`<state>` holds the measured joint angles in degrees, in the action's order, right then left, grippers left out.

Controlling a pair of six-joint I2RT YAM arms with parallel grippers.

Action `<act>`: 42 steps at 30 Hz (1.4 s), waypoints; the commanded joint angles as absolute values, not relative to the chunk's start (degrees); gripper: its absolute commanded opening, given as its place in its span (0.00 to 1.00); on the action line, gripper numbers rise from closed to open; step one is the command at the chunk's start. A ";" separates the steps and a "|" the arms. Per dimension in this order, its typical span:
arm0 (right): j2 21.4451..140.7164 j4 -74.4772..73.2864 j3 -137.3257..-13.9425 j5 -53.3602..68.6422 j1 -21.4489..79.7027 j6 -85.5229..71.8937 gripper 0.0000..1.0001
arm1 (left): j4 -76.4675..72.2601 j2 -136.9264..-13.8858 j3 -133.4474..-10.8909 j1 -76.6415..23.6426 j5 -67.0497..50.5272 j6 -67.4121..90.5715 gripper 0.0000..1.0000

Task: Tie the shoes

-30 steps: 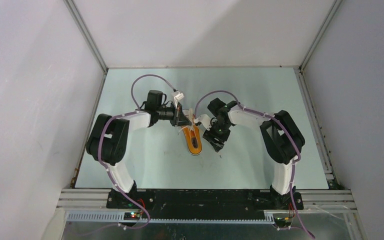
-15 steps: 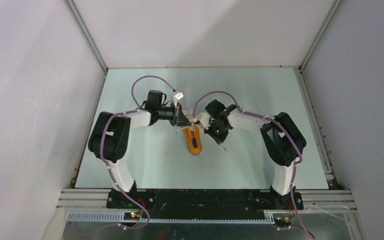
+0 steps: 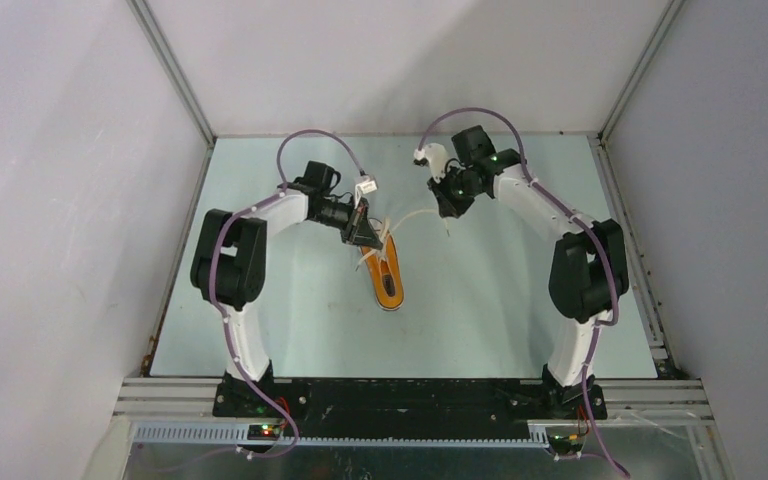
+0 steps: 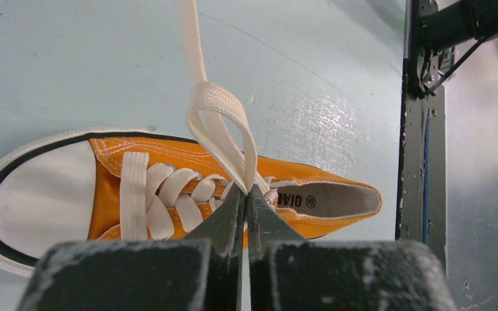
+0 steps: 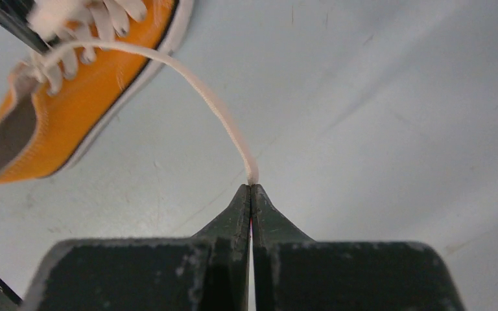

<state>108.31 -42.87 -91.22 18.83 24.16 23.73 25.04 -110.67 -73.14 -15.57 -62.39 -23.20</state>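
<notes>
Two lace ends are gripped: left jaws clench a loop [image 4: 214, 97] over the orange shoe [image 3: 388, 282] mid-tabletop [image 3: 290, 310], and right jaws pinch the other lace [image 5: 214, 105], stretched aside. Bow apparently unfinished; tightening remains.

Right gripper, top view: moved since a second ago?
Yes. The right gripper has pulled away from beside the orange sneaker, up and right toward the far edge of the table, shut on a white lace.
</notes>
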 commanded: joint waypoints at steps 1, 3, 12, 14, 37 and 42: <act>110.13 -43.59 -97.94 23.87 24.27 20.84 0.00 | 40.57 -112.85 -79.09 -15.01 -65.30 -38.06 0.00; 111.55 -42.81 -101.18 23.84 24.70 19.27 0.00 | 41.81 -113.16 -80.10 -15.07 -65.42 -39.05 0.00; 116.54 -41.54 -110.80 25.38 29.38 15.94 0.00 | 41.33 -112.39 -78.91 -15.29 -65.83 -37.13 0.00; 116.72 -41.51 -111.05 25.42 30.11 15.81 0.00 | 40.46 -112.13 -78.90 -15.34 -65.51 -34.45 0.00; 107.67 -49.17 -98.93 43.13 35.64 45.53 0.00 | 36.29 -111.73 -80.17 -14.08 -64.36 -13.77 0.00; 110.21 -55.83 -98.85 46.12 37.82 49.99 0.00 | 32.32 -111.58 -77.34 -13.91 -65.00 -8.29 0.00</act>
<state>108.92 -49.43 -98.83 41.58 36.38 43.48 36.80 -113.25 -79.29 -14.70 -62.33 -14.06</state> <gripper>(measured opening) 0.006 0.008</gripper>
